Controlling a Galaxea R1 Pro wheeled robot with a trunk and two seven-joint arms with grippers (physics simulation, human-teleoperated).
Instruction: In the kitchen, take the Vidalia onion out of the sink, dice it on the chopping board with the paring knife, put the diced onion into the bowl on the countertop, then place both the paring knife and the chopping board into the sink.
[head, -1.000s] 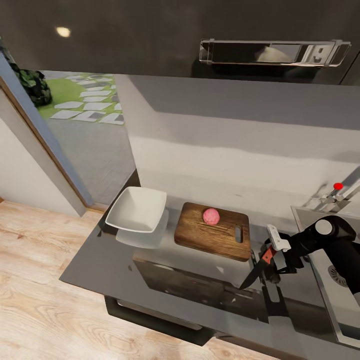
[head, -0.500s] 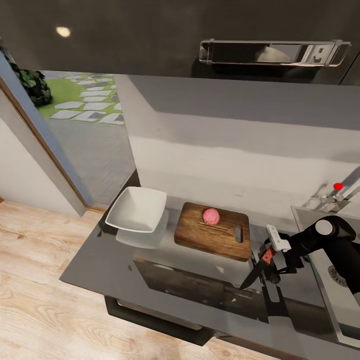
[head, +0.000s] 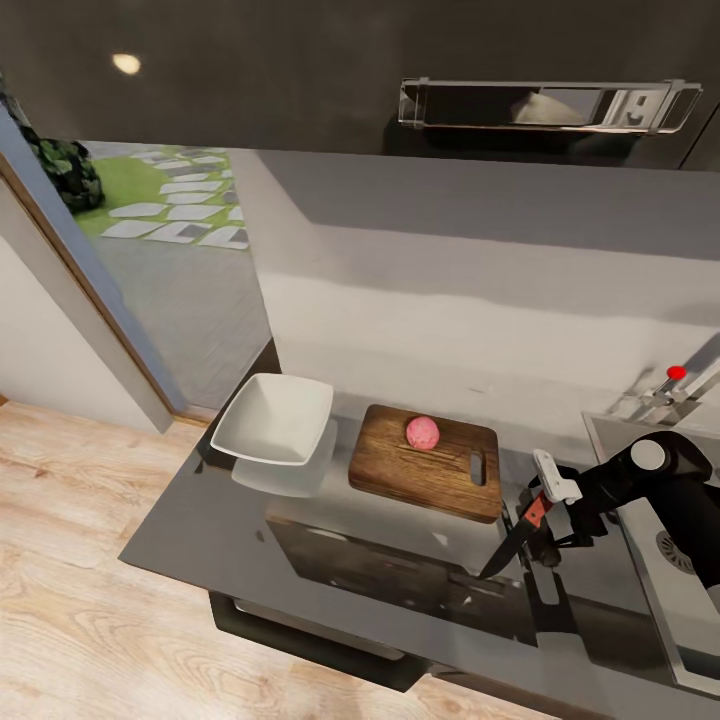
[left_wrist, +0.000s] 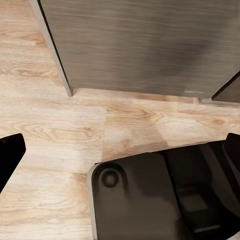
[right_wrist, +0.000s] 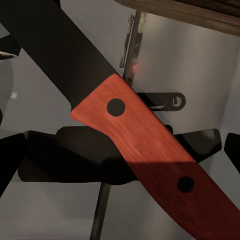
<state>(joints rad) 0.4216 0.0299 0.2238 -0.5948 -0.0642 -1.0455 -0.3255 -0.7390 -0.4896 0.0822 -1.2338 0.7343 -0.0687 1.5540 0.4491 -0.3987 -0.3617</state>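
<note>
The Vidalia onion (head: 422, 432) sits whole on the chopping board (head: 425, 462), toward its far edge, beside the bowl (head: 273, 418). The right gripper (head: 541, 514), open around the paring knife's red handle, hangs just off the board's handle-hole end, blade slanting down toward the countertop (head: 300, 540). The onion lies up and across the board from the blade, so I judge the right arm nearer.

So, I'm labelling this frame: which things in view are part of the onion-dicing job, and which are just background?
Job:
Vidalia onion, on the chopping board
paring knife, between the right gripper's open jaws
bowl
sink
countertop

Background:
tap's red knob
wood floor
garden outside
</note>
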